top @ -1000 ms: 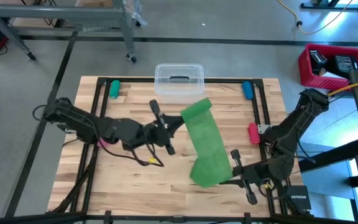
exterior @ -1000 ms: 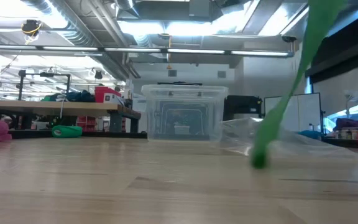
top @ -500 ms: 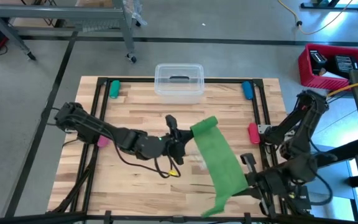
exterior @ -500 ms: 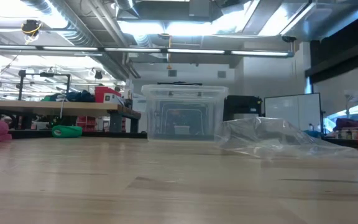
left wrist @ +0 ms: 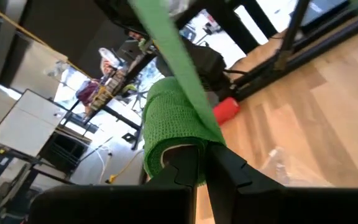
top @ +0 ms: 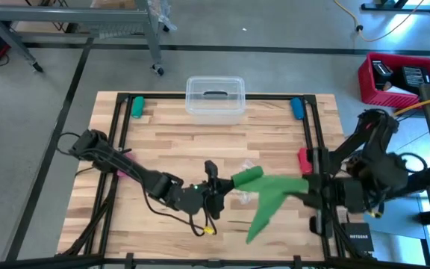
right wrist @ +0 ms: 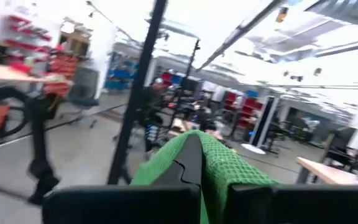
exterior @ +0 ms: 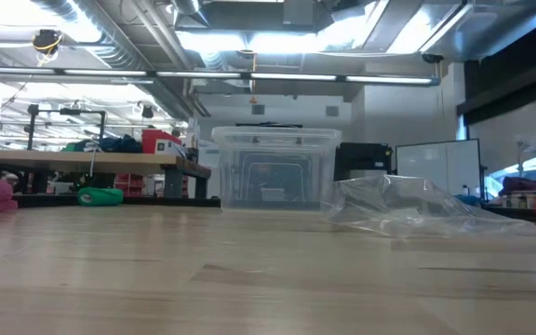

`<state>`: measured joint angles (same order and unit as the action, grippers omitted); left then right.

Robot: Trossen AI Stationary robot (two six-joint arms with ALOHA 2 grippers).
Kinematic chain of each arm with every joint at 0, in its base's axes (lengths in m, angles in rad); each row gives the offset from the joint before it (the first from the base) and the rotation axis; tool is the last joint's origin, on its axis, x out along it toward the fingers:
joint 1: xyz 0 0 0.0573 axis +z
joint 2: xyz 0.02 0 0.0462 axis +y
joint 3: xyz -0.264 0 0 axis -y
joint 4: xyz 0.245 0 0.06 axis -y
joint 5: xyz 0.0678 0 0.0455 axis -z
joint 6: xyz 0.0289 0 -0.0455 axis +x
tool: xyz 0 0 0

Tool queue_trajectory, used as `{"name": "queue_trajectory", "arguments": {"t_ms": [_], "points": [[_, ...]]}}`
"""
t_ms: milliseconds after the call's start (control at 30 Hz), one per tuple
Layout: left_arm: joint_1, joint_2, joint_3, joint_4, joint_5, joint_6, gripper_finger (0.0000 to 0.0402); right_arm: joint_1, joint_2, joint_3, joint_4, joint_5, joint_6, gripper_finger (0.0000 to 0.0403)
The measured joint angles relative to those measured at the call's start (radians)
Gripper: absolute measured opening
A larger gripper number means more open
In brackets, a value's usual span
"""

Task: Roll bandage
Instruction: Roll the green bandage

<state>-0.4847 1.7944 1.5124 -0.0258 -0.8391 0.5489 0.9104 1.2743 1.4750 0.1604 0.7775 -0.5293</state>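
Both arms are holding the bandage [top: 271, 196] up off the tabletop [top: 163, 149], stretched between them over the front-right part of the table, w/ one loose end hanging down toward the front edge

Left gripper [top: 216, 188] is sitting near the middle of the front half, fingers [left wrist: 219, 163] pinched tight on one end of the bandage [left wrist: 176, 118]; the fabric is bunching into a partial roll right at the fingertips, and a taut strip is running away from it toward the other arm

Right gripper [top: 312, 191] is hanging over the right edge of the tabletop, its fingers clamped on the other part of the bandage [right wrist: 222, 165], which is draping over both sides of the jaws

Clear plastic bag [top: 243, 173] is lying flat on the wood just to the right of the left gripper, also showing in low view [exterior: 408, 207]

Clear lidded box [top: 215, 97] is sitting at the middle of the back edge. Green cylinder [top: 137, 107] is lying by the back-left corner, blue one [top: 297, 107] by the back-right corner, and a red one [top: 303, 159] at the right edge
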Motion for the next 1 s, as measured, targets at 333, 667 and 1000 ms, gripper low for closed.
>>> {"name": "queue_trajectory", "arguments": {"t_ms": [333, 667, 1000], "points": [[-0.055, 0.064, 0.0, 0.019, 0.086, -0.1, 0.0011, -0.215, -0.003, 0.036, -0.008, 0.047, 0.003, 0.0005], [-0.097, 0.066, 0.0, 0.009, 0.208, -0.399, 0.0011, -0.437, -0.003, 0.036, -0.19, 0.125, 0.103, 0.0005], [-0.107, 0.08, 0.0, 0.019, 0.36, -0.545, 0.0011, -0.712, 0.004, -0.001, -0.664, -0.092, 0.508, 0.0005]]}}
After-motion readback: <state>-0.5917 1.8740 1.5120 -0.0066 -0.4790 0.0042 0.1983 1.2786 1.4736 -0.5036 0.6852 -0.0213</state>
